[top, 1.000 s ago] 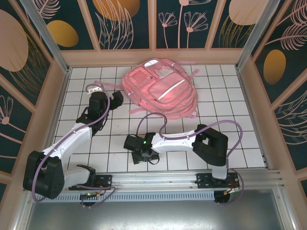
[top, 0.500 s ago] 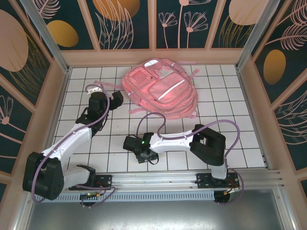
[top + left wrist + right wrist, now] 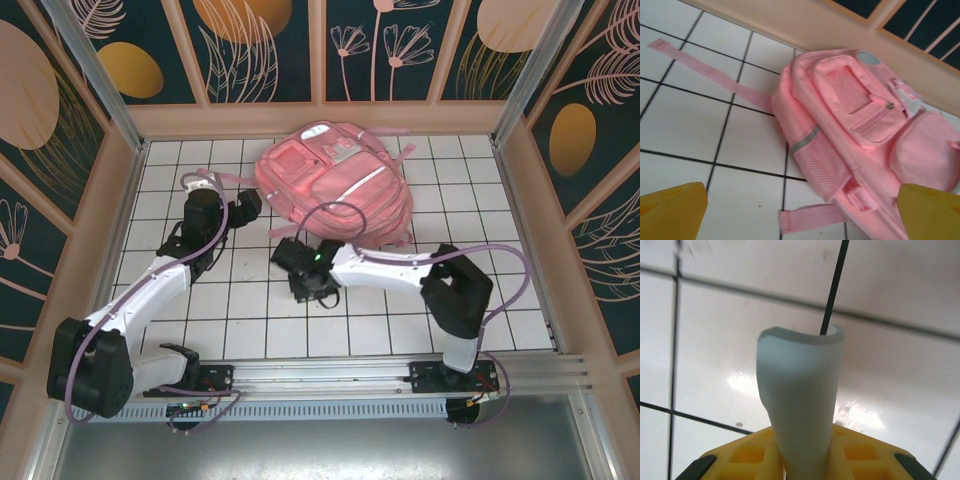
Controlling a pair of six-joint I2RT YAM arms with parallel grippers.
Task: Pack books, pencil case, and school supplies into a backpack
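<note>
Now R hand [image 3: 807, 457] tight on light-blue pad [image 3: 800, 380], lower end hidden; L hand [image 3: 800, 210] released, mostly off-frame.

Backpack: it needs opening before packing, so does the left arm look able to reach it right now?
Probably yes. The left gripper is open and faces the backpack from close by, with just bare tile and a loose strap between them.

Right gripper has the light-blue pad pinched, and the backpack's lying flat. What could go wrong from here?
1. The light-blue pad is curled in the right gripper, held at one end; it may crease or slip.
2. The backpack shows no open mouth in the left wrist view, and the left gripper is open, holding nothing: the pad may have nowhere to go.
3. Loose straps beside it could snag an arm.
</note>
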